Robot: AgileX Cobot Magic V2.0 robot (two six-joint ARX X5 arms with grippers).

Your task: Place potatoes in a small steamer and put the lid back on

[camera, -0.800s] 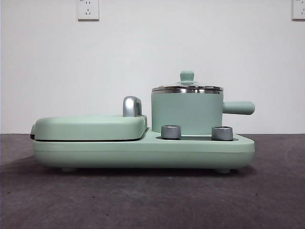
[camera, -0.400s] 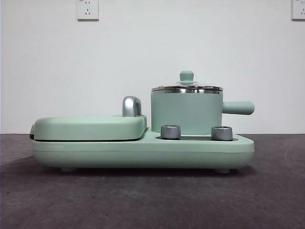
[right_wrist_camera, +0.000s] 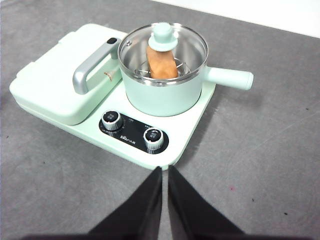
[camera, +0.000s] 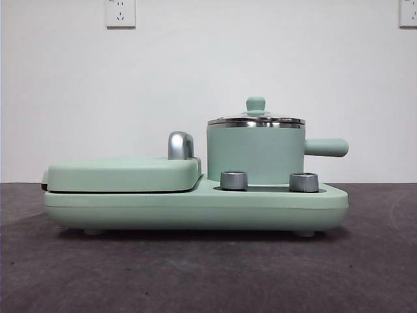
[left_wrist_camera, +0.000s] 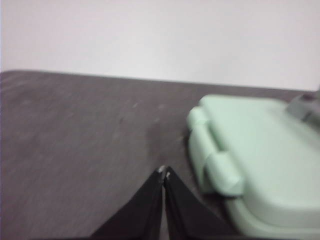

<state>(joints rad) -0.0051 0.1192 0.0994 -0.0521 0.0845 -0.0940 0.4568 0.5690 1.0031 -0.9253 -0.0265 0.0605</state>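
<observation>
The mint-green small steamer (camera: 255, 155) (right_wrist_camera: 162, 92) stands on the right of the appliance base, its stubby handle pointing right. The glass lid (right_wrist_camera: 163, 47) with its green knob (camera: 255, 104) sits on the steamer's rim. Through the glass an orange-brown potato (right_wrist_camera: 161, 64) lies inside the pot. My right gripper (right_wrist_camera: 165, 171) is shut, raised above the table in front of the appliance, holding nothing. My left gripper (left_wrist_camera: 164, 172) is shut too, low over the table beside the hinged end of the grill plate (left_wrist_camera: 260, 145).
The flat grill plate (camera: 124, 173) with a chrome handle (camera: 180, 145) fills the appliance's left half. Two steel knobs (camera: 234, 180) (camera: 303, 182) sit on the base in front of the steamer. Dark table surface surrounds the appliance; a white wall lies behind.
</observation>
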